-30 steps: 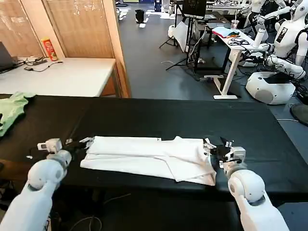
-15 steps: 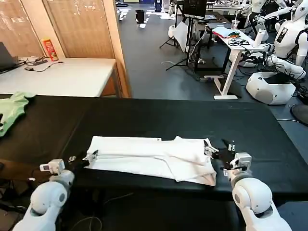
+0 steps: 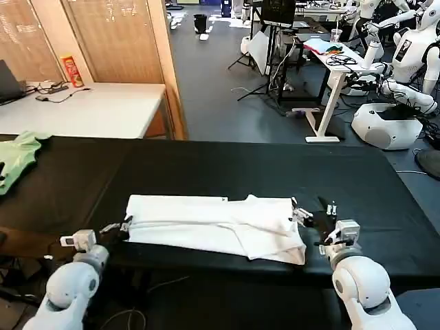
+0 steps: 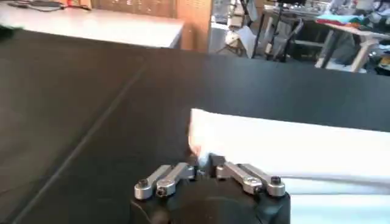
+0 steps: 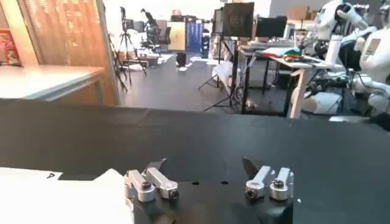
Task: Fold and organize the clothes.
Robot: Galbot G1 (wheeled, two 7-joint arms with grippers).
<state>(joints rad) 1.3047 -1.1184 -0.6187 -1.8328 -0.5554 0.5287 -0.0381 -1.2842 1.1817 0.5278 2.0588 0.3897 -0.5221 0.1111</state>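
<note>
The white T-shirt (image 3: 206, 220) lies folded into a long band across the black table (image 3: 227, 168), its print hidden. My left gripper (image 3: 122, 225) sits at the middle of the band's left edge. In the left wrist view its jaws (image 4: 204, 163) are pinched together on the edge of the T-shirt (image 4: 274, 140). My right gripper (image 3: 315, 214) rests just beyond the band's right end. Its jaws (image 5: 204, 167) are spread wide over bare black table with nothing between them, and the T-shirt (image 5: 55, 195) lies beside one finger.
A light green garment (image 3: 17, 155) lies at the table's far left. Behind it stands a white table (image 3: 96, 110) with a red can (image 3: 70, 69). The black table's front edge runs just below the shirt. Other robots and desks stand in the room behind.
Both arms drew back toward the table's front edge. The left gripper slid along the shirt's left end to its middle, and that end shifted slightly.
</note>
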